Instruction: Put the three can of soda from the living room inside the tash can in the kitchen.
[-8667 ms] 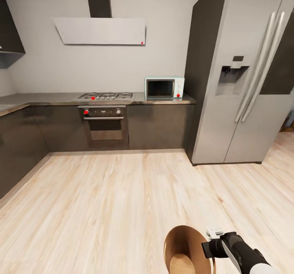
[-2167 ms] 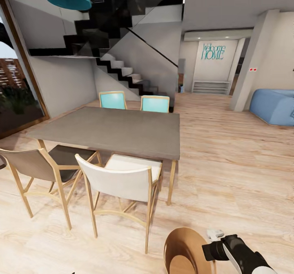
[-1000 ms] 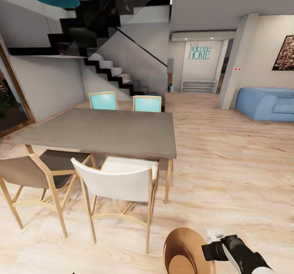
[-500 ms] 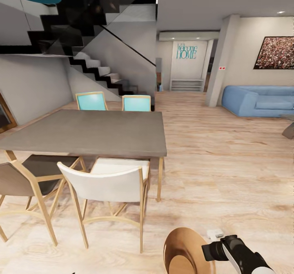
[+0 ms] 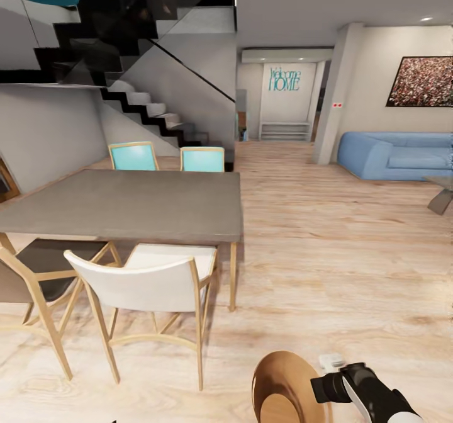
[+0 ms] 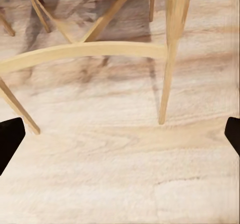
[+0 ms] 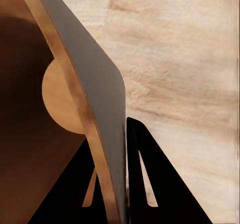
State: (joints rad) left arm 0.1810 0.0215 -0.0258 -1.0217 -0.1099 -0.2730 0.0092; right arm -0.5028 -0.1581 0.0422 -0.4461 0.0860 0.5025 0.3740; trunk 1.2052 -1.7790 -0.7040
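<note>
The tash can (image 5: 284, 390), round with a brown inside, hangs at the lower edge of the head view. My right gripper (image 5: 325, 387) is shut on its rim. In the right wrist view the two black fingers (image 7: 142, 176) pinch the can's wall (image 7: 97, 91), one inside and one outside. My left gripper (image 6: 120, 139) is open above the wood floor, its dark fingertips (image 6: 9, 139) wide apart with nothing between them. The cans of soda are out of view. The living room's blue sofa (image 5: 393, 155) stands far off at the right.
A grey dining table (image 5: 126, 206) stands ahead on the left, with a white chair (image 5: 145, 284), a brown chair (image 5: 38, 272) and two teal chairs (image 5: 133, 157) around it. Chair legs (image 6: 170, 54) are near my left gripper. Behind rises a staircase (image 5: 151, 108). Open wood floor (image 5: 327, 253) stretches toward the sofa.
The view has swung away from the kitchen to the dining area and keeps panning right, bringing more of the sofa and wall picture into sight. The right gripper still holds the tash can.
</note>
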